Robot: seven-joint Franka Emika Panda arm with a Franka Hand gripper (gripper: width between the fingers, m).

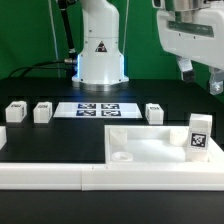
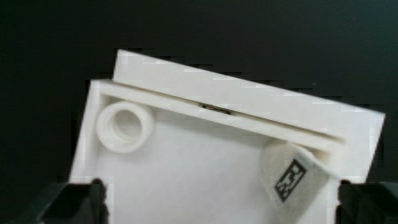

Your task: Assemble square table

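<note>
The square table's white slab (image 1: pixel 150 142) lies flat at the exterior view's right, pushed into the corner of the white border wall. A round socket (image 2: pixel 125 128) shows at one corner. One short white leg (image 1: pixel 200 135) with a black-and-white tag stands upright on the slab's right end; it also shows in the wrist view as the tagged leg (image 2: pixel 295 178). Three more legs (image 1: pixel 15 112), (image 1: pixel 42 112), (image 1: pixel 153 112) lie on the black table behind. My gripper (image 1: pixel 200 78) hangs well above the slab, open, its dark fingertips (image 2: pixel 71 205) apart with nothing between them.
The marker board (image 1: pixel 97 108) lies in front of the robot base (image 1: pixel 100 50). The long white L-shaped border wall (image 1: pixel 50 172) runs along the front and up the right side, seen behind the slab as the wall (image 2: pixel 231 85).
</note>
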